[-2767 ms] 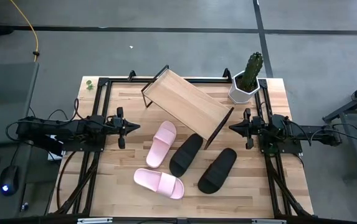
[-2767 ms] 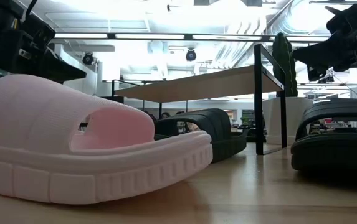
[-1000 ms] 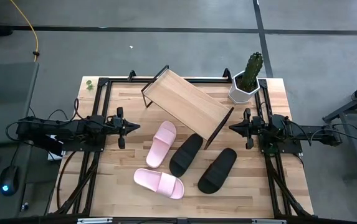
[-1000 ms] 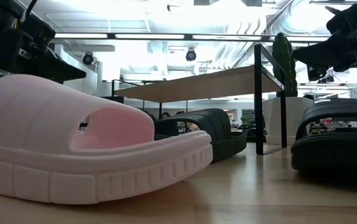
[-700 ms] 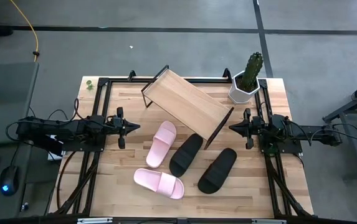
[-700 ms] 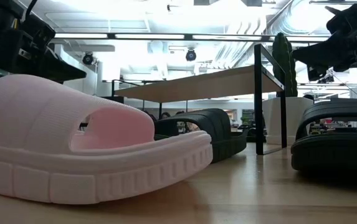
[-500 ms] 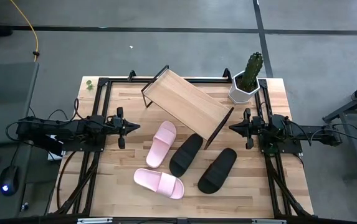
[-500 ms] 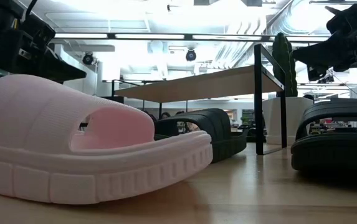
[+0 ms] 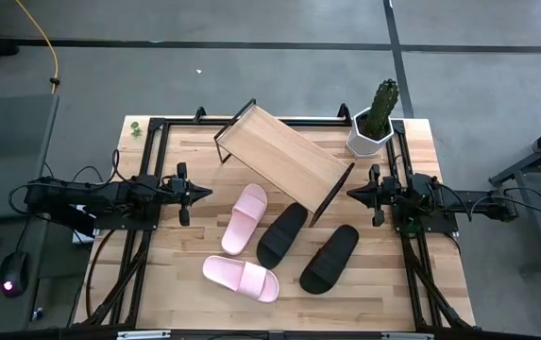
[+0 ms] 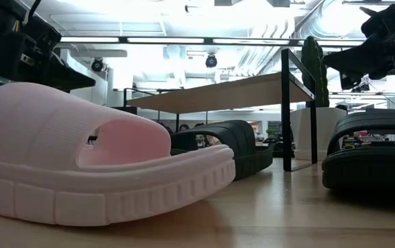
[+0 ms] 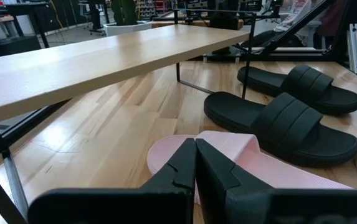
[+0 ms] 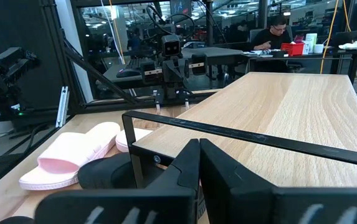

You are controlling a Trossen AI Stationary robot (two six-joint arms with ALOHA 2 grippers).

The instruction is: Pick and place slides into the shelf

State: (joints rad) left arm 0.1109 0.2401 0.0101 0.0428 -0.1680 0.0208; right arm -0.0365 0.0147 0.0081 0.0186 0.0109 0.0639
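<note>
Two light pink slides lie soles down on the table: one (image 9: 245, 217) near the middle, one (image 9: 241, 278) closer to the near edge. Two matte black slides (image 9: 281, 234) (image 9: 330, 258) lie to their right. The shelf (image 9: 284, 158), a light wooden board on a thin black frame, stands slanted behind them on its frame feet. My left gripper (image 9: 206, 194) is shut, hovering at the table's left side, left of the pink slide. My right gripper (image 9: 352, 194) is shut, hovering at the right side, beside the shelf's right end.
A white pot with a cactus (image 9: 372, 132) stands at the far right corner, behind the shelf. Black frame rails (image 9: 153, 151) run along the left, right and far table edges. Bare wood lies left of the pink slides (image 9: 171, 274). A person sits at a desk in the room beyond (image 12: 276, 31).
</note>
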